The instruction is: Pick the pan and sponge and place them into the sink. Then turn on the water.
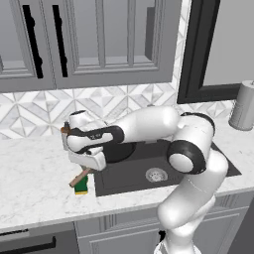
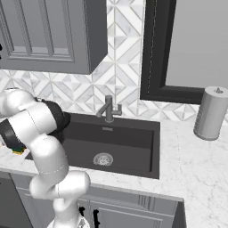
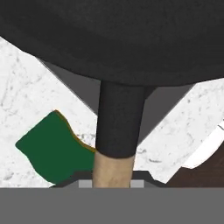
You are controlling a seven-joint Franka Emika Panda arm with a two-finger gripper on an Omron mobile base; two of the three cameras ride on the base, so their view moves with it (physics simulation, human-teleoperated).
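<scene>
While the pan (image 1: 116, 151) is carried in the gripper (image 1: 84, 171) by its wooden handle, everything turns on how it lies relative to the sink (image 1: 198, 171). From the left base view, the black bowl is seen hanging over the sink's left end, just above the dark basin, with the handle running out from it down and to the left, across the sink's left rim and over the marble counter (image 1: 34, 183). The fingers appear to be closed narrowly around that handle at its light-brown outer end; in the hand view the handle (image 3: 114, 168) is seen rising straight from between them, with the dark shaft and the pan's open upper side beyond. So the pan's long axis is pointed away from the fingers toward the sink's interior, and the load is judged to be already mostly over the basin. A short carry further in toward the silver drain (image 1: 156, 174), then a lowering, is what seems called for before release.

Left of the sink's front-left corner, on the counter, the sponge (image 1: 81, 186) is found, green top up, directly beneath the held handle. It is not yet in the sink. No water is seen at the faucet (image 2: 109, 108), which stands at the sink's back rim.
</scene>
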